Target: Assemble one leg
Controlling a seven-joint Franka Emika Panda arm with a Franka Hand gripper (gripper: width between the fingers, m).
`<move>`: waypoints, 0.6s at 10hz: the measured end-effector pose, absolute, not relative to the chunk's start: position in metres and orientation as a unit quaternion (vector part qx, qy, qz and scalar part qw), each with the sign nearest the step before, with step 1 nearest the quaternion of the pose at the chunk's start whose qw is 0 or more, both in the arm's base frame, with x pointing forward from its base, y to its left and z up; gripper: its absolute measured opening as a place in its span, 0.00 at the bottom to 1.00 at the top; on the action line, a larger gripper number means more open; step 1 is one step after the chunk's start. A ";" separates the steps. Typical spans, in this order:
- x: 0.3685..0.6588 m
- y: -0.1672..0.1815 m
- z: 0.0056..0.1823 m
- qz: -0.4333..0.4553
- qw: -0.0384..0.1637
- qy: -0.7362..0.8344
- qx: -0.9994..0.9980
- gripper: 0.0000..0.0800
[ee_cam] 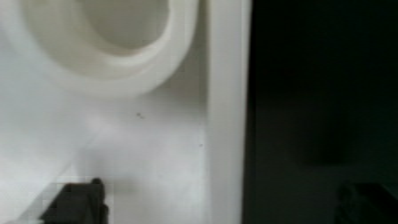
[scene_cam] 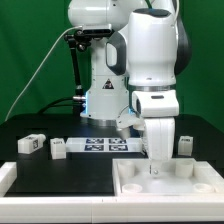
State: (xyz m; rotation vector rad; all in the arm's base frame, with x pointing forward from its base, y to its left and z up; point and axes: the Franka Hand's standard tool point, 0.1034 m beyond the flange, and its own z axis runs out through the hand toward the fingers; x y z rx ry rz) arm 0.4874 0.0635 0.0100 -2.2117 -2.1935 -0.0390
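The large white tray-like part (scene_cam: 170,185) lies at the front on the exterior view's right. My gripper (scene_cam: 157,168) hangs straight down over its back rim, low and close to it. In the wrist view the gripper (ee_cam: 222,205) is open and empty, with dark fingertips (ee_cam: 75,202) wide apart. Below them are the tray's white surface with a round socket (ee_cam: 125,40) and its straight edge against the black table. Two legs (scene_cam: 31,145) (scene_cam: 58,149) lie on the table at the left. A third leg (scene_cam: 184,145) lies behind the tray on the right. A fourth is not seen.
The marker board (scene_cam: 100,146) lies flat in the middle of the black table, between the left legs and my gripper. The arm's white base (scene_cam: 100,95) stands behind it. A dark stand with a cable rises at the back left (scene_cam: 72,60).
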 end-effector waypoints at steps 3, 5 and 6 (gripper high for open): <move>0.483 0.071 0.035 -0.019 -0.001 -0.689 -0.725 0.81; 0.474 0.079 0.063 -0.015 -0.014 -0.664 -0.747 0.81; 0.474 0.083 0.069 -0.017 -0.017 -0.652 -0.758 0.81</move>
